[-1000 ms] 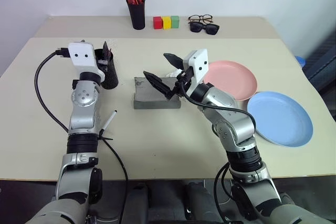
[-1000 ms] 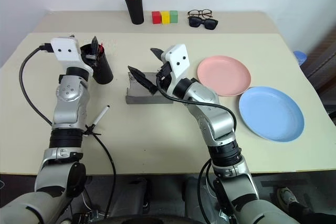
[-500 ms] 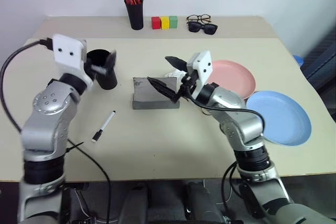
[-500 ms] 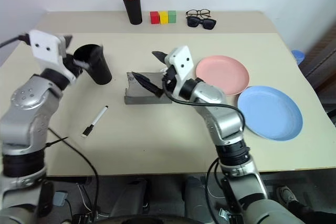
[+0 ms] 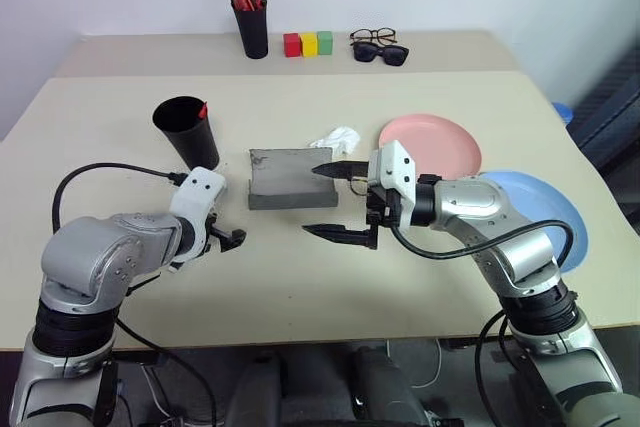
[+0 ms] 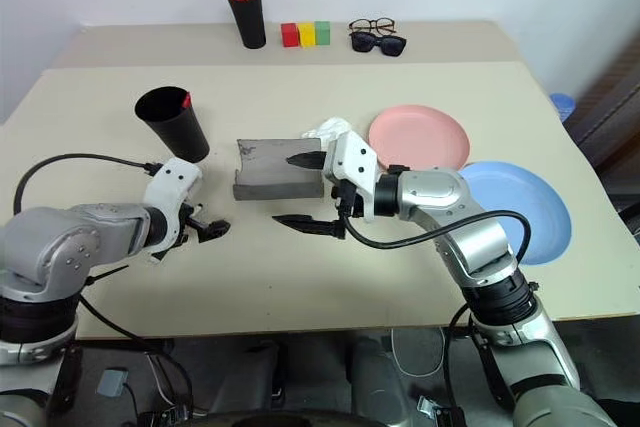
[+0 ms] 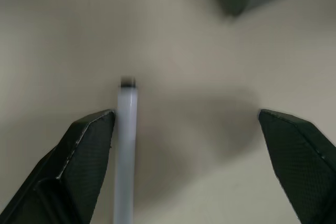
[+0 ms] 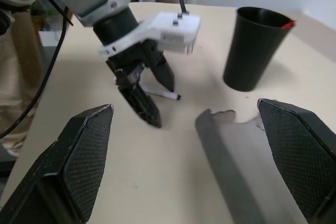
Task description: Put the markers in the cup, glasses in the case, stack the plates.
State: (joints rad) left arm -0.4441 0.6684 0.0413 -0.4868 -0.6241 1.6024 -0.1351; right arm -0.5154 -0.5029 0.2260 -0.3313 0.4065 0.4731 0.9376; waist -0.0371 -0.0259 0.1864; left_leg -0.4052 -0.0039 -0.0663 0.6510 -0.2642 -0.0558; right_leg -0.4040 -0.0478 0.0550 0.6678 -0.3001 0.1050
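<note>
left gripper dropped from cup over white marker | both jaws spread

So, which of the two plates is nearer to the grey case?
The salmon pink plate, lying just right of the case; the light blue plate lies farther out, toward the table's right edge.

Black cup, grey case, seemingly white marker.

No readable text, labels, brands, numbers or signs anywhere in these views.
</note>
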